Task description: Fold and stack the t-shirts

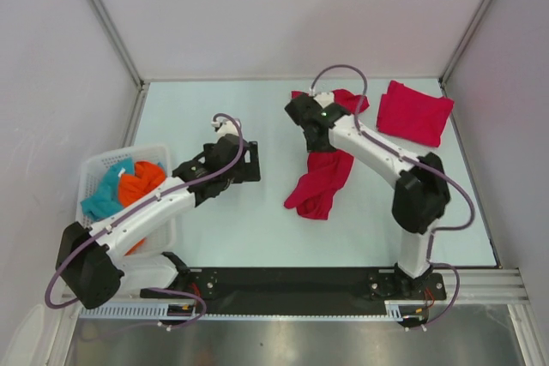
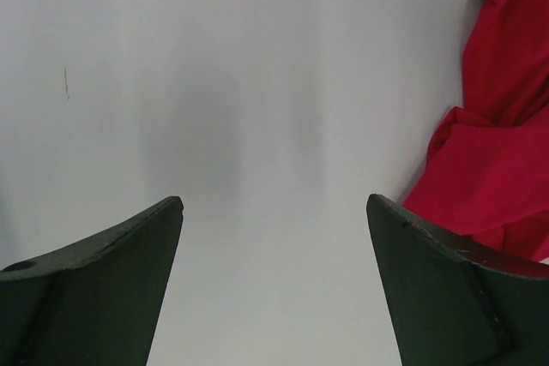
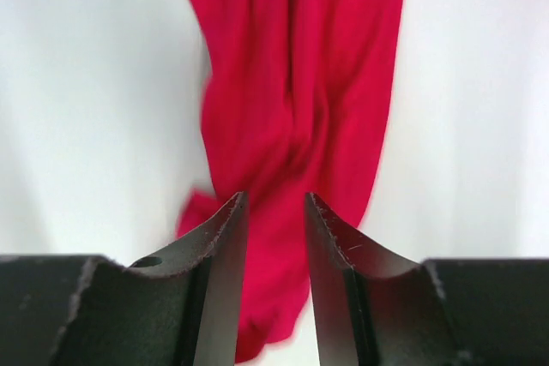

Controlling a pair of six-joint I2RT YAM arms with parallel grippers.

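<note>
A crumpled crimson t-shirt (image 1: 319, 182) lies stretched out in a long strip in the middle of the table, its middle part under my right arm. My right gripper (image 1: 302, 111) hovers over that middle part. In the right wrist view the gripper (image 3: 274, 197) has its jaws a narrow gap apart, with the blurred shirt (image 3: 300, 83) and some table showing through the gap. A second crimson t-shirt (image 1: 414, 113) lies folded at the back right. My left gripper (image 1: 249, 163) is wide open and empty (image 2: 274, 203) over bare table, left of the strip (image 2: 506, 126).
A white basket (image 1: 90, 169) at the left edge holds teal cloth (image 1: 107, 190) and orange cloth (image 1: 139, 184). Metal frame posts and white walls close in the table on three sides. The black arm mounting rail (image 1: 292, 280) runs along the near edge.
</note>
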